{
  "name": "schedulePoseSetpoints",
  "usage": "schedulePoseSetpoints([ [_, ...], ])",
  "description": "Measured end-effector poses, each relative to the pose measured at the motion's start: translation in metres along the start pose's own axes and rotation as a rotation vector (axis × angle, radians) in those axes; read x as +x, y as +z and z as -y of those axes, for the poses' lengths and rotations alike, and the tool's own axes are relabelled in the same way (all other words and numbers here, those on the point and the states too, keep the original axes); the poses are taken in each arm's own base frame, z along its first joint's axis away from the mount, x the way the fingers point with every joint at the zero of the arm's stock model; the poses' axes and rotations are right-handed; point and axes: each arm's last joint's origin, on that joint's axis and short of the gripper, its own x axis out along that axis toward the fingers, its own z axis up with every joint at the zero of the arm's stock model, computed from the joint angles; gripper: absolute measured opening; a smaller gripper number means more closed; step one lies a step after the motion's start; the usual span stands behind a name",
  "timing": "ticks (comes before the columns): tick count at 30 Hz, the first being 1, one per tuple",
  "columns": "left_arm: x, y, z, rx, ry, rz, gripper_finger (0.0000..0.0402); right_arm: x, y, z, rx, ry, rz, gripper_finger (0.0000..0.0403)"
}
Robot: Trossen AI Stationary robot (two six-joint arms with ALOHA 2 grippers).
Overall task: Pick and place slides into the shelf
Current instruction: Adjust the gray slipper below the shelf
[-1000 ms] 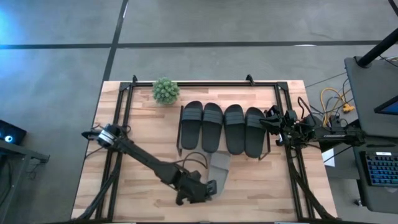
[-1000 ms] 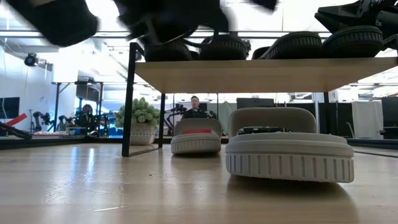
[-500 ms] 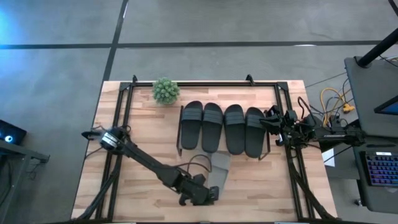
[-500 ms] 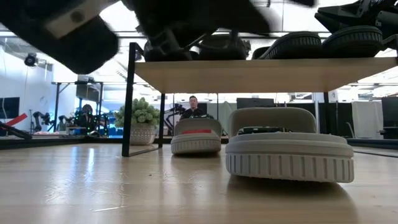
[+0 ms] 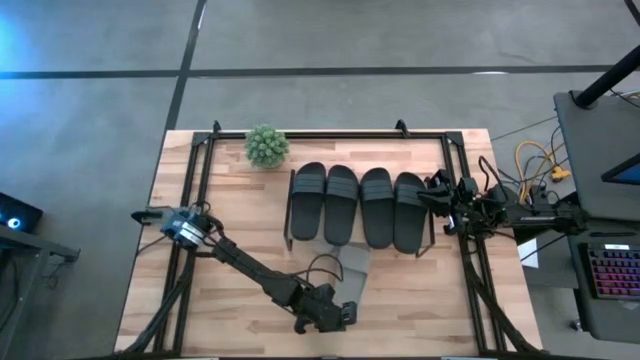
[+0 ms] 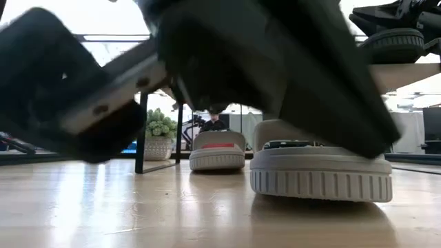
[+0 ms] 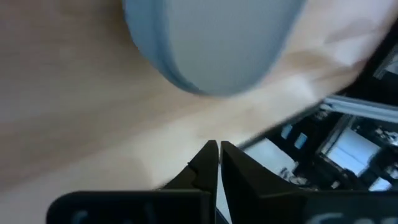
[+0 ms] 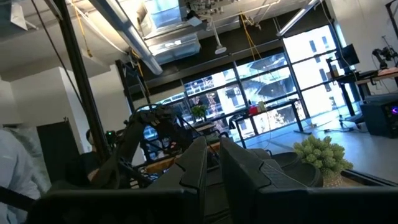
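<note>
Grey slide [image 5: 352, 272] sits just ahead of my left gripper [image 5: 345, 316], fingers pinched together holding nothing, so I risk shoving it instead of gripping.

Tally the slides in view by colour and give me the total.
Black slides: 4, side by side on top of the shelf.
Pale grey-beige slides: 2, on the table under and just in front of the shelf; the second shows in the low view.
Total: 6 slides.
</note>
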Motion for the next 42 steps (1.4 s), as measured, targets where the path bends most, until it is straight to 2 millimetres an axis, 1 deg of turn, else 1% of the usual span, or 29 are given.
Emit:
schedulePoseSetpoints([
  [7,0.017,0.014,-0.009,-0.004,0.035,0.036,0.0003,0.0,0.0,0.0,0.0,0.001,-0.002,0.0038],
  [12,0.019,0.02,-0.007,0.011,0.022,0.059,0.0003,0.0,0.0,0.0,0.0,0.001,-0.002,0.0038],
  [16,0.017,0.034,0.004,0.036,-0.022,0.129,0.0003,0.0,0.0,0.0,0.0,0.001,-0.002,0.0038],
  [25,0.012,0.077,0.031,0.051,-0.059,0.197,0.0004,0.0,0.0,0.0,0.0,0.001,-0.002,0.0038],
  [32,0.008,0.105,0.043,0.035,-0.078,0.24,0.0004,0.0,0.0,0.0,0.0,0.001,-0.002,0.0038],
  [37,0.005,0.119,0.049,0.037,-0.083,0.261,0.0004,0.0,0.0,0.0,0.0,0.001,-0.002,0.0038],
  [42,0.003,0.127,0.05,0.031,-0.085,0.282,0.0004,0.0,0.0,0.0,0.0,0.001,-0.002,0.0038],
])
